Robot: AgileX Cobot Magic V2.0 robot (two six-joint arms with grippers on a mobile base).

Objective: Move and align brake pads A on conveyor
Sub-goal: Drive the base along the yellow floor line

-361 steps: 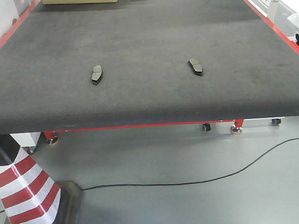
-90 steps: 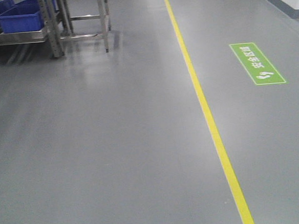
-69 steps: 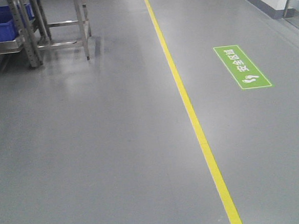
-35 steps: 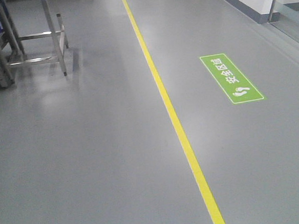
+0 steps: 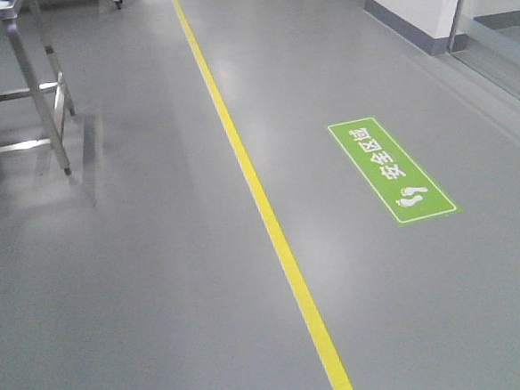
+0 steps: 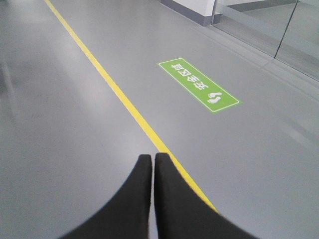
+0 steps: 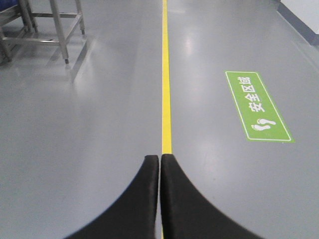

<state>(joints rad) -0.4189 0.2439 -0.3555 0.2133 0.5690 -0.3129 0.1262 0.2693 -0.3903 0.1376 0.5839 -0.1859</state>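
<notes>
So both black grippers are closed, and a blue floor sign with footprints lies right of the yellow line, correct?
The floor sign is green, not blue; the front-facing view shows it. It does lie right of the yellow line, and the left gripper and right gripper are both shut.

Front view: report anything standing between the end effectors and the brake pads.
Cannot be judged: no brake pads or conveyor show in any view. The left end effector and right end effector are shut over bare floor; a yellow line, a green sign and a steel frame lie ahead.
</notes>
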